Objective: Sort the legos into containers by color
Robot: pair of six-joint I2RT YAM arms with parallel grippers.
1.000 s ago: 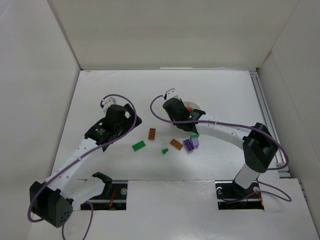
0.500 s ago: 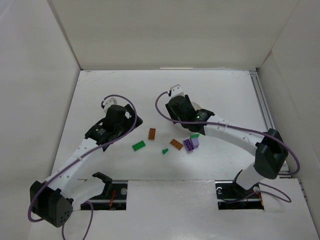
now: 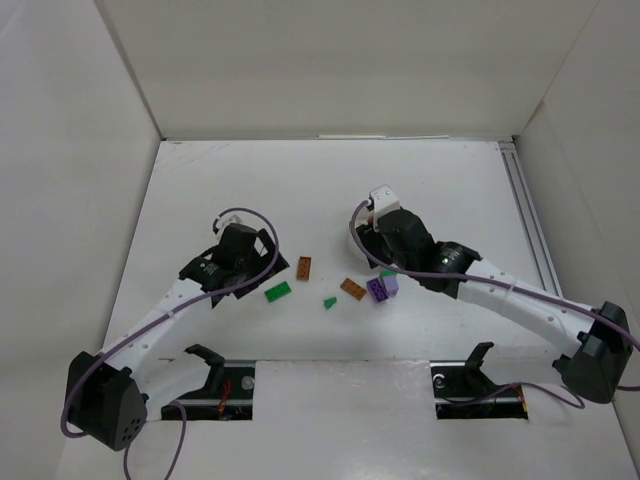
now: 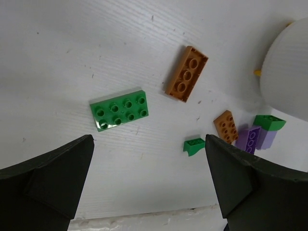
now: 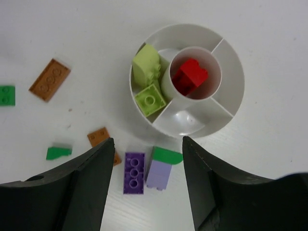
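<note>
I log one white table point(image 3: 450, 175), carrying directly:
- round white plastic tub point(image 5: 228, 72)
- flat green eight-stud plate point(image 4: 119, 110)
- long orange-brown plate point(image 4: 186, 73)
- second orange-brown plate point(image 4: 226, 126)
- small green wedge point(image 4: 194, 146)
- dark purple plate point(image 5: 134, 172), touching a pale lilac brick point(image 5: 158, 177)

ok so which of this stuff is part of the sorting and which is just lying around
Job: white tub, red brick and yellow-green bricks in it, loose green plate, orange-brown plate, purple brick, green wedge.
Just there: purple cable, side rail, white walls.
</note>
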